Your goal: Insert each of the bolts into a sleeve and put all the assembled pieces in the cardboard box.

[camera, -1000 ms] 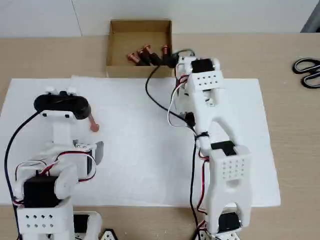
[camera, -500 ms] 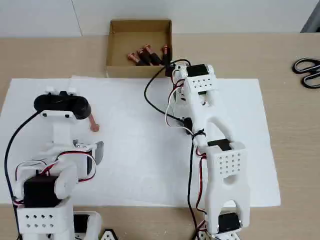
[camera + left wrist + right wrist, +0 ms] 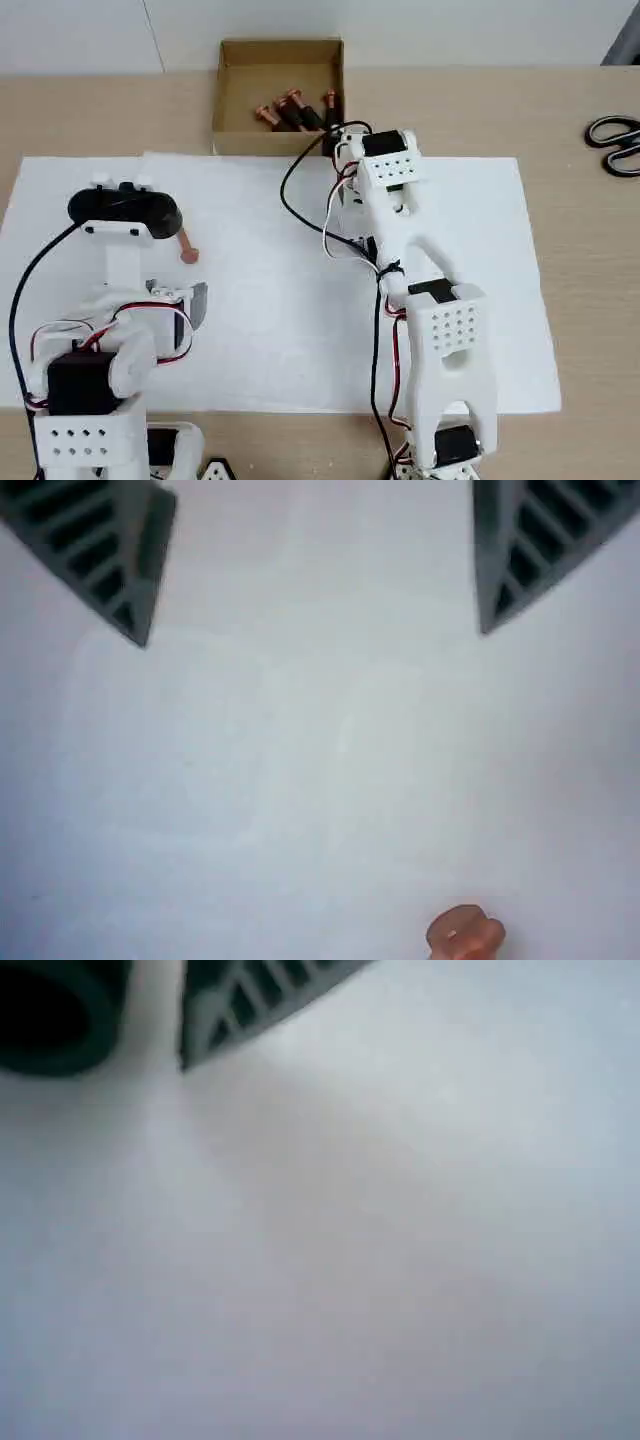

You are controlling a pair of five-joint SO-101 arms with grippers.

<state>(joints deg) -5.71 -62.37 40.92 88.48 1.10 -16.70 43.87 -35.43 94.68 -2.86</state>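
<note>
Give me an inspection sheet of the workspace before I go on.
surface: wooden table, white mat laid over it.
job's things: cardboard box holds assembled pieces; one bolt loose on the mat beside the left arm.
clutter: scissors at the table's right edge.
grippers: left tool open above the mat; right tool near the box, state unclear.
cables: black cable loops from the right arm over the mat.
surroundings: pale wall behind the table.

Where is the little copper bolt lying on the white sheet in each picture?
High view: the copper bolt lies on the white sheet, just beside the left arm.
Left wrist view: its head peeks in at the frame's edge, opposite the open left gripper.
Right wrist view: faces the white sheet elsewhere.
Shared landmark: the white sheet.
</note>
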